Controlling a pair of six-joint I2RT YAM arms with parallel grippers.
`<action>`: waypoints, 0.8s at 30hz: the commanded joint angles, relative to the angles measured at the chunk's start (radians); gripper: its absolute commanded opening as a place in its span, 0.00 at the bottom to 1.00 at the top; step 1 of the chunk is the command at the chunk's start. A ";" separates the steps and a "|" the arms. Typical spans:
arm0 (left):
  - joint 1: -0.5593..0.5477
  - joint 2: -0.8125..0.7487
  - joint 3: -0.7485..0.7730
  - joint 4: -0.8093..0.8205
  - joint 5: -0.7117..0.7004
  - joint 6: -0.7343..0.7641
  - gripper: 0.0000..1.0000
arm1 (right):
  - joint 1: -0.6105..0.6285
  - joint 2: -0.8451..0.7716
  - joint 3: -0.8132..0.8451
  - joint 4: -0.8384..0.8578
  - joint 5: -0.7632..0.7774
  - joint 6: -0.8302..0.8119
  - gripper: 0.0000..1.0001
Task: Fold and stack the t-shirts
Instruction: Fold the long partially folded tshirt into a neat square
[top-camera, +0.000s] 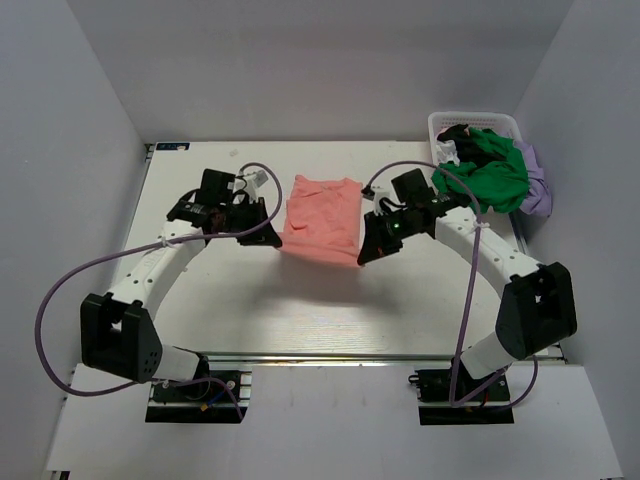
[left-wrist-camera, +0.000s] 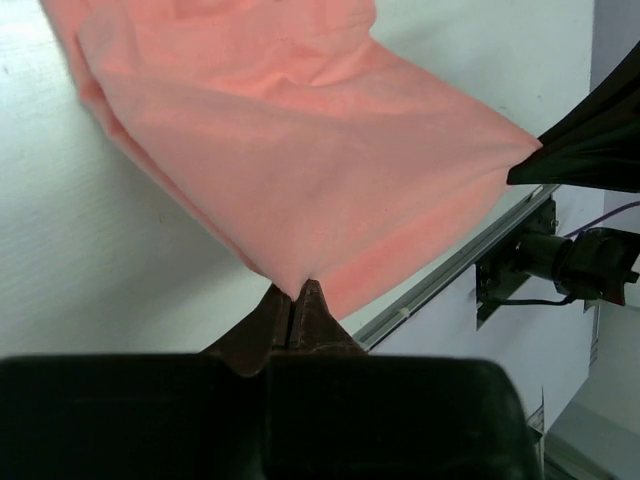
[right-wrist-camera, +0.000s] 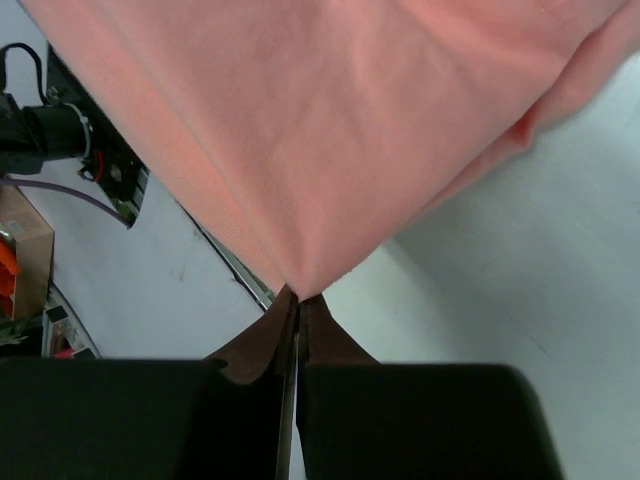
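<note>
1. Fingers (left-wrist-camera: 268, 322) of the left gripper (left-wrist-camera: 297, 298) pinch one near corner of the pink shirt (top-camera: 322, 215); the right gripper (right-wrist-camera: 298, 298) is clamped on the other.
2. Its near edge hangs lifted between them, the far part on the table (top-camera: 300, 320).
3. A green shirt (top-camera: 492, 172) drapes over the basket (top-camera: 470, 121), far right.

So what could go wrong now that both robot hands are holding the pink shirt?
The left gripper and right gripper each pinch only a small corner tip of the pink shirt, so the cloth might slip out. The shirt looks wrinkled and doubled over, so the fold could come out crooked. The green shirt spills over the basket right beside the right arm, which might snag it.
</note>
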 joint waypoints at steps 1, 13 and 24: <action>0.010 -0.016 0.113 -0.106 -0.028 0.051 0.00 | -0.012 -0.019 0.131 -0.154 0.021 -0.057 0.00; 0.031 0.090 0.173 0.144 -0.138 -0.084 0.00 | -0.090 0.099 0.306 -0.016 0.055 0.037 0.00; 0.031 0.253 0.298 0.313 -0.213 -0.126 0.00 | -0.177 0.225 0.399 0.154 0.029 0.103 0.00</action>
